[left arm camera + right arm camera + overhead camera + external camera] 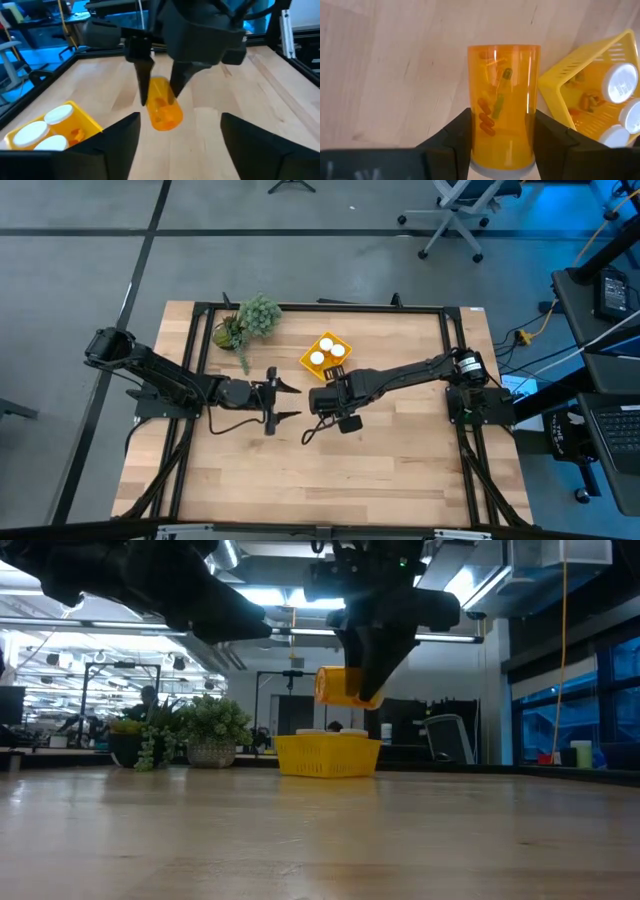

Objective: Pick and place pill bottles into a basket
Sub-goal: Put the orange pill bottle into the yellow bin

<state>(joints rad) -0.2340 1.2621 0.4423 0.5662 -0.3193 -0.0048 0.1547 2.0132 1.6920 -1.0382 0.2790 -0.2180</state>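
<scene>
Already the right gripper (161, 97) has its fingers clamped on a pill bottle (163, 104), carried on its side well above the wooden surface (400, 460). The yellow basket (327, 355), holding three white-capped bottles, lies just off the bottle's side, up-table from the fingers. The left gripper (284, 400) waits nearby, fingers apart and empty.

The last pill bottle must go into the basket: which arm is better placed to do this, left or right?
Right. The right gripper is shut on the pill bottle, held above the table beside the basket, which holds three bottles. The left gripper is open and empty.
</scene>
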